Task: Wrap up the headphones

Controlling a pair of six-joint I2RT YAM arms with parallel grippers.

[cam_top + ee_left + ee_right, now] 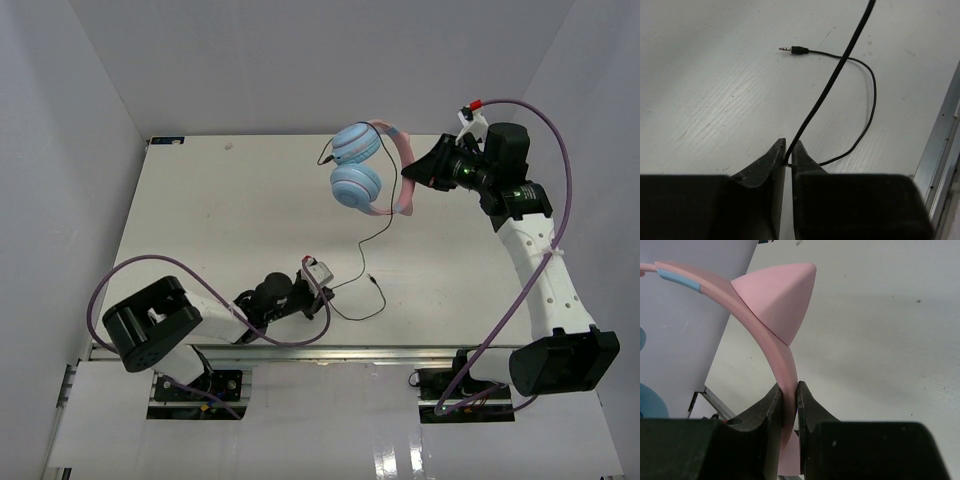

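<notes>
Right gripper (pixel 789 390) clamps the headphones (pixel 355 165) aloft. Left gripper (pixel 788 152) pinches the cord (pixel 827 82) (its wrist view shows the plug (pixel 799 49) loose).

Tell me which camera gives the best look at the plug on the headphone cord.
Left wrist: the plug lies sharp on the table, beyond the left gripper whose jaws pinch the cord. Top external shows it only as a tiny speck. Right wrist shows only the headband, no plug.
</notes>
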